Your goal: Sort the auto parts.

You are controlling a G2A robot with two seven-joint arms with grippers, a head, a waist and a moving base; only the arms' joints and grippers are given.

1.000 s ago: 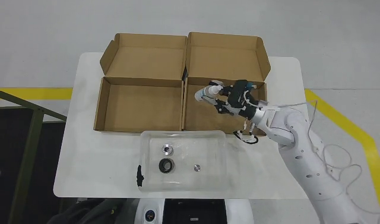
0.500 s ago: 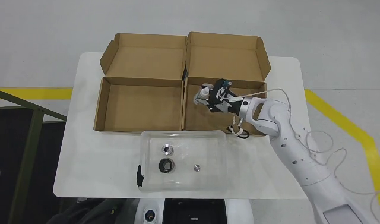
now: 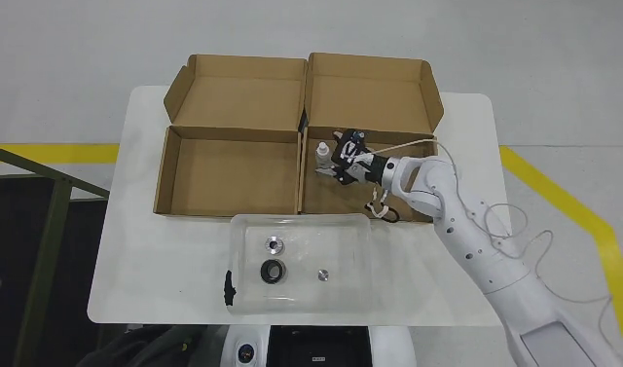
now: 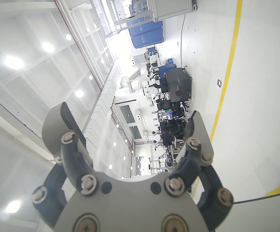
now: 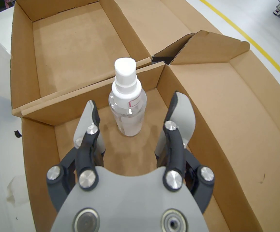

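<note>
The table (image 3: 146,260) carried the right box (image 5: 227,121) and a bin (image 3: 302,221) at its near edge. Inside the box the right gripper (image 5: 133,101) gaped wide, empty; the bottle (image 5: 127,117) stood upright just beyond it, just set down, by the box's left wall. The left gripper (image 4: 129,111) gaped empty toward a hall.

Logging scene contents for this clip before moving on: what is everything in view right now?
Table: one, white, under everything.
Bottle's cardboard box: one, brown, open, table's far side.
Neighbouring cardboard box: one, brown, open, alongside it.
Spray bottle: one, clear with white cap, upright in its box, near the shared wall.
Plastic bin: one, clear, table's near edge.
Round metal part: one, silver, in bin.
Ring: one, black, in bin.
Small metal part: one, silver, in bin.
Right gripper: grey-black, open, just short of the bottle.
Left gripper: grey-black, open, facing the room.
</note>
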